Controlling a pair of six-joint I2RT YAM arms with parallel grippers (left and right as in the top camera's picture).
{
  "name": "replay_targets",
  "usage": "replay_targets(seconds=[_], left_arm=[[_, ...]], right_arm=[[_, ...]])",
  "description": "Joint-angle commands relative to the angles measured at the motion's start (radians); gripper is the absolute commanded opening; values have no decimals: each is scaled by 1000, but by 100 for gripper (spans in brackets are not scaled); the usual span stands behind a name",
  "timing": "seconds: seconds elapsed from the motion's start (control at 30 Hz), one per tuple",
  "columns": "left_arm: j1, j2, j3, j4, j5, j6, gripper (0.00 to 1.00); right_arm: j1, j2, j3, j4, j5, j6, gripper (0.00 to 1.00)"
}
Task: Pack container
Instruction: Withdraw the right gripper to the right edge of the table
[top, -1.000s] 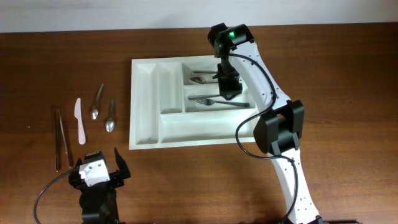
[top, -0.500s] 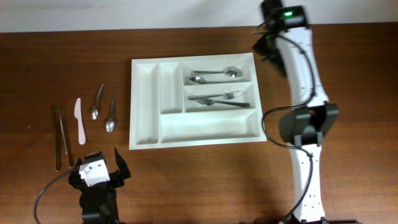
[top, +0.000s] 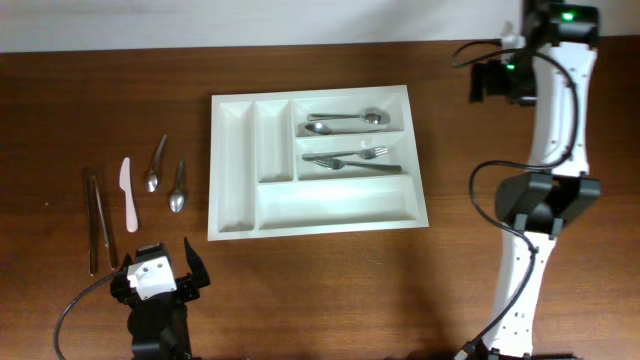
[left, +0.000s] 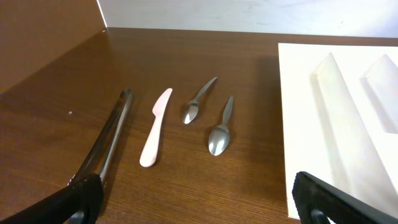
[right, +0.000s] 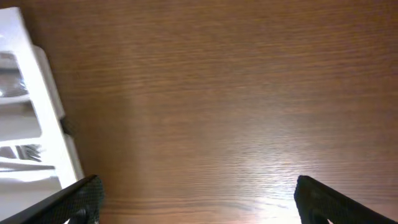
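Found the tray (top: 335, 203) lying flat on the wooden table (top: 80, 100), roughly mid-table in the overhead view, long sides running left to right. Counted five compartments: two narrow ones at the tray's left end, three long ones stacked to the right of those. Noted packed spoons (top: 345, 118), two in number, lying lengthwise in the long compartment at the tray's far side. Noted forks (top: 355, 158) lying lengthwise in the middle long compartment; at least two, exact count unclear.

Recorded more cutlery on the table to the left of the tray, well apart from it:
- Loose spoons (top: 179, 187), two, nearest the tray, side by side and not touching.
- A white knife (top: 128, 194) just beyond them.
- Two long thin metal sticks (top: 97, 220) farthest from the tray, lying close together, parallel to the tray's short side.

Located the left claw (top: 153, 262) off the tray's near-left corner, well apart from the tray. Confirmed from the left wrist view: fingers (left: 74, 202) spread wide, with the loose cutlery and the tray's left end showing between them and no contact with either.

Located the right claw (top: 488, 80) off the tray's far-right corner, apart from the tray, over bare wood. Confirmed from the right wrist view: fingers (right: 329, 196) spread wide, with the tray's right rim showing at the left edge of that view.
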Motion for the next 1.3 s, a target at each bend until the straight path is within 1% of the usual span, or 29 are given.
replay_targets(seconds=[0.0, 0.13, 0.5, 0.73, 0.87, 0.97, 1.07, 1.13, 1.27], left_arm=[[3, 0, -1, -5, -14, -10, 99], [3, 0, -1, -6, -14, -10, 99], [3, 0, -1, -6, -14, -10, 99], [3, 0, -1, -6, -14, -10, 99], [3, 0, -1, -6, -14, -10, 99], [3, 0, -1, -6, -14, -10, 99], [3, 0, -1, -6, -14, -10, 99], [3, 0, -1, -5, -14, -10, 99], [3, 0, -1, -6, -14, -10, 99]], right_arm=[[-62, -37, 16, -6, -58, -61, 99], [-103, -42, 16, -6, -61, -29, 99], [-109, -48, 16, -6, -61, -54, 99], [-92, -167, -2, -6, -60, -44, 99], [-87, -303, -127, -6, -29, -44, 99], [-87, -378, -269, -6, -6, -44, 99], [-87, -446, -449, -6, 45, -44, 99], [-87, -460, -511, -6, 45, -39, 99], [-85, -462, -572, -1, 45, -17, 99]])
